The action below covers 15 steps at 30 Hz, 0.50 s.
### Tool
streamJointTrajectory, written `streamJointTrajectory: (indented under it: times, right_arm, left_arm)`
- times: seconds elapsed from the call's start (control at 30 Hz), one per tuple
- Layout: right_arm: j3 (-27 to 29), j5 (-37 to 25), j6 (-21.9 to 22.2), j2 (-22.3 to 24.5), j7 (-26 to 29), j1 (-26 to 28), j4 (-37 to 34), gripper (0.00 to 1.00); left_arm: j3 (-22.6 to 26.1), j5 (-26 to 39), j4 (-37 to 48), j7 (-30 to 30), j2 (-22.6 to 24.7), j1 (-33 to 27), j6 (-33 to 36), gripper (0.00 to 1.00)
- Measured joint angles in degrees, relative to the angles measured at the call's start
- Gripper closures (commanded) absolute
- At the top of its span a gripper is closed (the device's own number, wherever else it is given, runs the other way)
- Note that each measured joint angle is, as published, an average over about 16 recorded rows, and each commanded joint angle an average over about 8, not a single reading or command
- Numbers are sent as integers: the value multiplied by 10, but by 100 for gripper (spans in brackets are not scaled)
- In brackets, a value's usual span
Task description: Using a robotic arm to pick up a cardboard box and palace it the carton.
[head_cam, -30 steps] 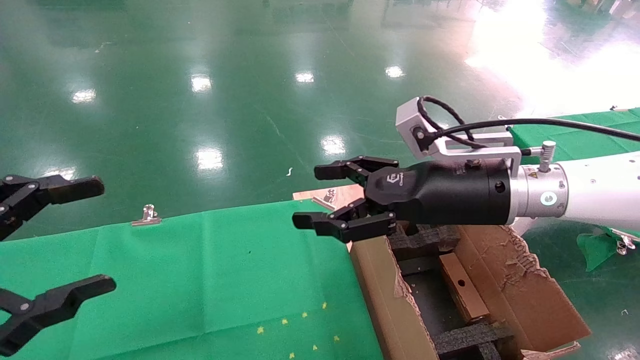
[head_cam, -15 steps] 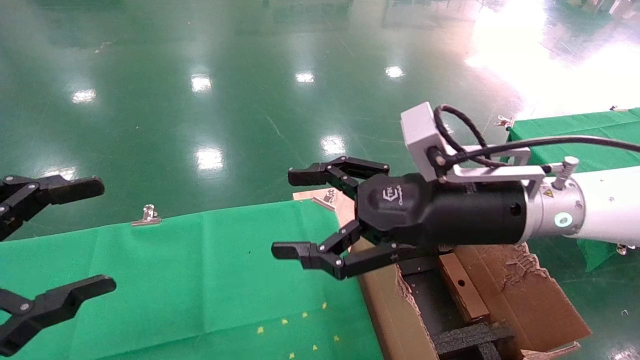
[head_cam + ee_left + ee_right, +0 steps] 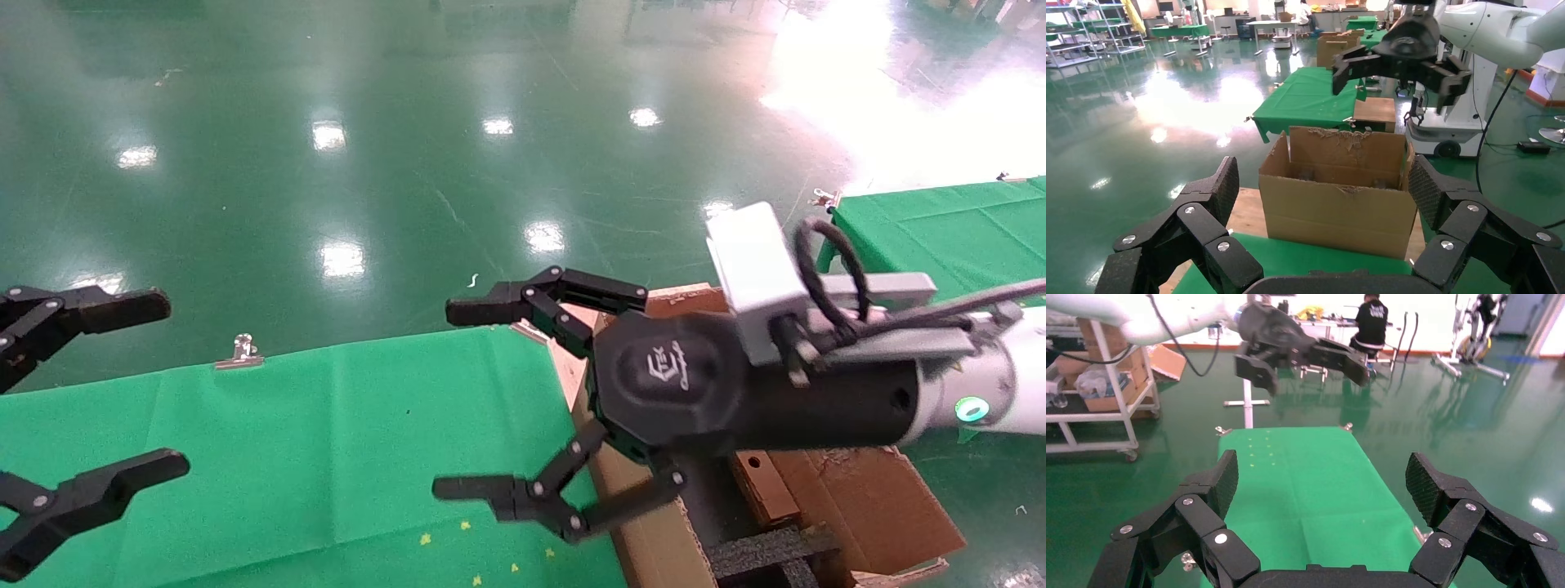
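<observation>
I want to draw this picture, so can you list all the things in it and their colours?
carton: one, brown, right of the table, flaps open
box: one, brown, inside the carton
foam: black, inside the carton
table cloths: two, green, one in front, one far right
clips: silver, on the cloth edges
floor: green, shiny
left end effector: black, open, over the table's left edge
right end effector: black, open, above the carton's edge

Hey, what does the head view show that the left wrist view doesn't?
Only the head view shows the cardboard box lying inside the carton among black foam inserts.

Only the left wrist view shows the robot's white base beyond the carton.

Both show the carton, the open right tool of the robotic arm, the open left tool and the green cloth.
</observation>
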Motion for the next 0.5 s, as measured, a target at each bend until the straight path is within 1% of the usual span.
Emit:
streamJointTrajectory:
  times: [0.2, 0.5]
  right_arm:
    - [20, 0, -8, -2, -6, -13, 9, 0]
    - [20, 0, -8, -3, -6, -13, 9, 0]
  left_arm:
    - [0, 0, 0, 0, 0, 0, 0, 0]
    - [0, 0, 0, 0, 0, 0, 0, 0]
